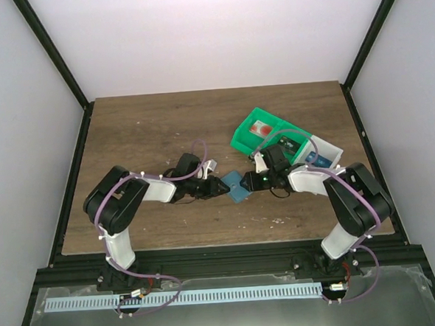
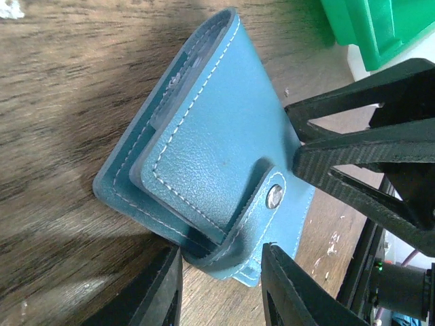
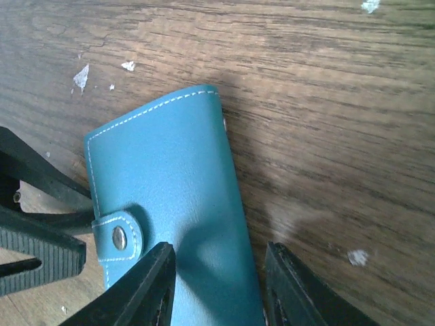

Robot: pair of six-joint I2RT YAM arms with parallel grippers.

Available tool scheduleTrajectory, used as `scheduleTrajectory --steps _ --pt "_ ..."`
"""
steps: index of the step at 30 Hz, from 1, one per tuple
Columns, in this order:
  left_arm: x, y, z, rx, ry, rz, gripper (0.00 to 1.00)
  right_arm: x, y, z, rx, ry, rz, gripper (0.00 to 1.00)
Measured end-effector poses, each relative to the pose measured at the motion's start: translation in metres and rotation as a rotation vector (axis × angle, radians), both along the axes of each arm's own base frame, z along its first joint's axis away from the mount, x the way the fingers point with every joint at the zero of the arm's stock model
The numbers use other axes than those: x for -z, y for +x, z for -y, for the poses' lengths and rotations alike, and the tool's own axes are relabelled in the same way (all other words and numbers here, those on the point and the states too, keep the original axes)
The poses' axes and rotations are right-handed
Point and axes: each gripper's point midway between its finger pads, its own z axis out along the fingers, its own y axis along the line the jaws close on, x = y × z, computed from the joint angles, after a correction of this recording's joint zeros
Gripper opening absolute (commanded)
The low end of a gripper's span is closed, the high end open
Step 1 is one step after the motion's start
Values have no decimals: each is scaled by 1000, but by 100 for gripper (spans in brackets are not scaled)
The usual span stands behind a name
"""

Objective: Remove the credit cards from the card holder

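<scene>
The teal-blue card holder (image 1: 238,185) lies folded on the wooden table between my two grippers, its snap strap (image 2: 274,197) wrapped over one edge. No credit cards show inside it; only thin pale edges peek between its halves (image 2: 171,87). My left gripper (image 1: 220,186) is part shut, its fingers closed on the card holder's (image 2: 211,149) strap corner. My right gripper (image 1: 254,181) is open, one finger over the card holder (image 3: 170,176), the other over bare wood.
A green bin (image 1: 240,139) holding a pale card with a red mark (image 1: 260,128) stands just behind the right gripper. A white bin (image 1: 334,154) adjoins it. Black frame posts line the table's sides.
</scene>
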Motion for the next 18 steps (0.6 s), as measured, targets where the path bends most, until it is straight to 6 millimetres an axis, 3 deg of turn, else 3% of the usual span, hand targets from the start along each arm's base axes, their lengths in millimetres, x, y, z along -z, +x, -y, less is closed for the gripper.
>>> scheduleTrajectory --steps 5,7,10,18 --pt "0 -1 -1 -1 6 -5 35 4 1 -6 -18 25 -9 34" --pt "0 -3 -2 -1 9 -5 36 4 -1 -8 -27 35 -14 24" --pt "0 -4 -5 -7 19 -3 36 2 -5 -10 -41 55 -20 1" --pt "-13 -21 -6 2 102 48 43 -23 -36 -11 -62 175 -24 0"
